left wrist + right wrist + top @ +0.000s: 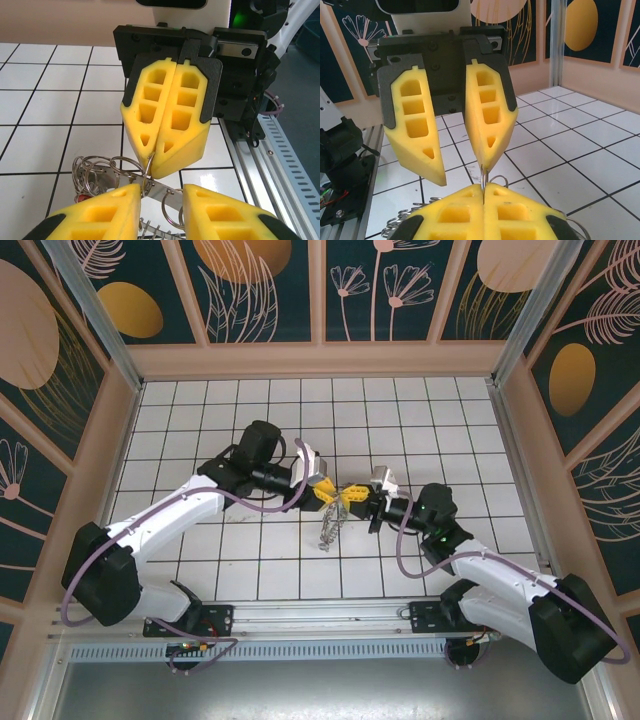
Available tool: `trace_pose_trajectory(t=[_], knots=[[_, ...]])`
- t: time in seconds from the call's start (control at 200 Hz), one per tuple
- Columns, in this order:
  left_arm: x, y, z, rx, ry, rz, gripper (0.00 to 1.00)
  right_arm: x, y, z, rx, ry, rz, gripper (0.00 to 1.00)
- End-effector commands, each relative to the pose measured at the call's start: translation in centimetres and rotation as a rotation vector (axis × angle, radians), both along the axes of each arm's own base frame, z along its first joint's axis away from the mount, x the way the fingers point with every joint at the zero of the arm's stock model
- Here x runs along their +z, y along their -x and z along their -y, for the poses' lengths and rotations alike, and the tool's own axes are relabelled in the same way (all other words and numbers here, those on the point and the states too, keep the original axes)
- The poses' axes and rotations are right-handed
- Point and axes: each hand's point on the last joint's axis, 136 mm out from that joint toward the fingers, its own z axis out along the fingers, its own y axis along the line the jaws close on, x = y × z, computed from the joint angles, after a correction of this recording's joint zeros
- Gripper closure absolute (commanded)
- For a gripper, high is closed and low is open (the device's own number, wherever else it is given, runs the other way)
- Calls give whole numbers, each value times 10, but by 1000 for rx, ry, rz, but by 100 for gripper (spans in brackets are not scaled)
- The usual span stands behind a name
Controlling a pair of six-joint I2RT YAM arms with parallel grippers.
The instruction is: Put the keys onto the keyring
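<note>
My right gripper (483, 186) is shut on a thin metal ring (483, 176) of the keyring, held above the tiled floor. In the left wrist view that gripper (152, 172) pinches the same ring (149, 164). More split rings (100, 170) and a flat metal strip (167, 192) hang from it. My left gripper (161, 189) faces it tip to tip, jaws apart, with the strip crossing the gap. One left fingertip (487, 165) touches the ring. A bit of red (82, 197), seemingly a key's head, peeks from under the rings. From above, a silvery chain-like bunch (328, 528) dangles below both grippers (345, 496).
The white tiled floor (200, 410) is boxed in by patterned walls (265, 290) at the back and both sides. A metal rail (330, 615) with the arm bases runs along the near edge.
</note>
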Motion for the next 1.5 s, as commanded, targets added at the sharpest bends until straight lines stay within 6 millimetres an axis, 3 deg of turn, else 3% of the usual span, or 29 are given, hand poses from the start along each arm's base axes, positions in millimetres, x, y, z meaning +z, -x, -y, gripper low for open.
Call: trace_pose_trajectory(t=[0.0,0.375,1.031,1.286,1.406,1.497], knots=[[6,-1,3,-26,10,9,71,31,6,-6,45,-47,100,100],[1,-14,3,34,-21,41,68,31,8,-7,55,-45,103,100],[-6,3,5,-62,-1,-29,76,34,6,-6,37,-55,116,100],[-9,2,3,-60,-18,-13,100,32,6,-7,38,-52,108,100],[-6,-1,2,-46,-24,19,100,27,6,-7,45,-29,98,100],[-3,-3,0,-32,-38,57,100,14,5,-10,63,94,130,100]])
